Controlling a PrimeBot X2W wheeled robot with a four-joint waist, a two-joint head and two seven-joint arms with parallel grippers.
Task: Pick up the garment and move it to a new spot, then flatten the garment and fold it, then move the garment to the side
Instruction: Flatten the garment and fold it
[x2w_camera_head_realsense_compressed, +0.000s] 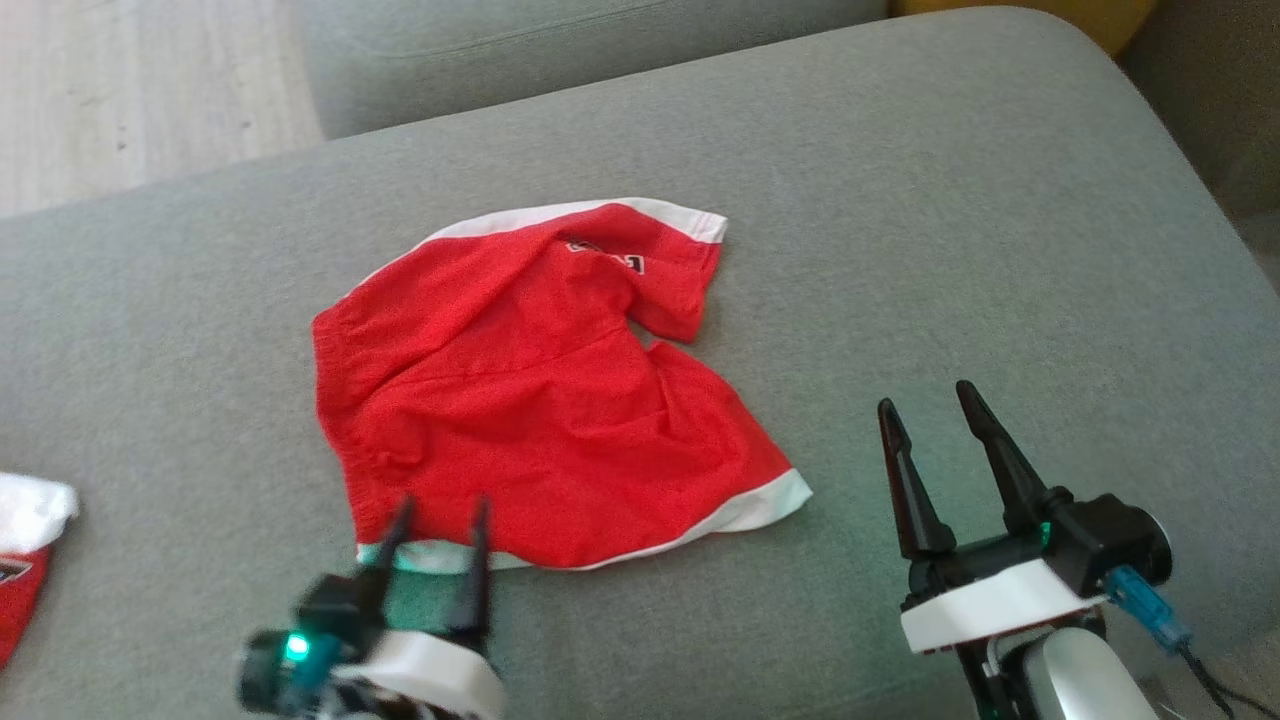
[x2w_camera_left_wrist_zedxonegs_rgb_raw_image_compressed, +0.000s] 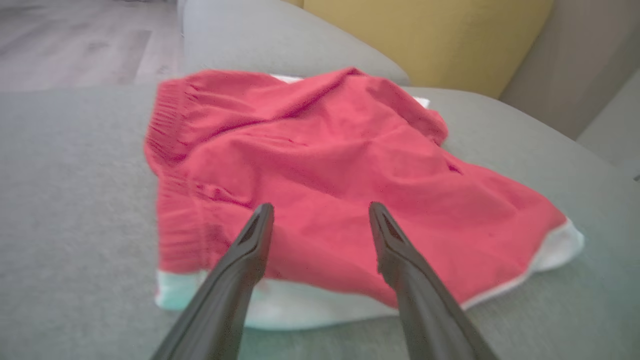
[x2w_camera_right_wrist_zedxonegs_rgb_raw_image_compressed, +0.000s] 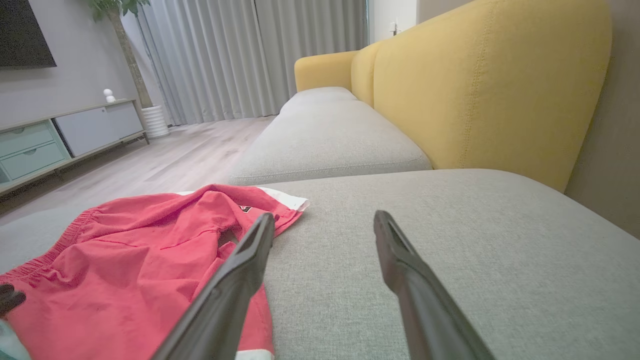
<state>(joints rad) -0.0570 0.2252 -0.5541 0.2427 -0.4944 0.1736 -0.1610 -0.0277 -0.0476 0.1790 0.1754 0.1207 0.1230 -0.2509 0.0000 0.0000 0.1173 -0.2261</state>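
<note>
Left gripper (x2w_camera_head_realsense_compressed: 443, 505) hangs spread at the near hem of the garment (x2w_camera_head_realsense_compressed: 520, 400), which lies rumpled on the sofa cushion (x2w_camera_head_realsense_compressed: 950, 200); right gripper (x2w_camera_head_realsense_compressed: 925, 395) is spread, empty. I judge flattening and folding are not yet done.

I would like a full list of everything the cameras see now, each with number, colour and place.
seat cushions: two, grey, one beyond the other
shorts: one, red with white hems, crumpled on the near cushion
second garment: one, red and white, cushion's left edge
backrest: one, yellow, behind the cushions
floor: one, pale wood, beside the sofa
cabinet: one, pale grey-green, far wall
left gripper: one, dark fingers open, over the shorts' near hem
right gripper: one, dark fingers open, over bare cushion
</note>
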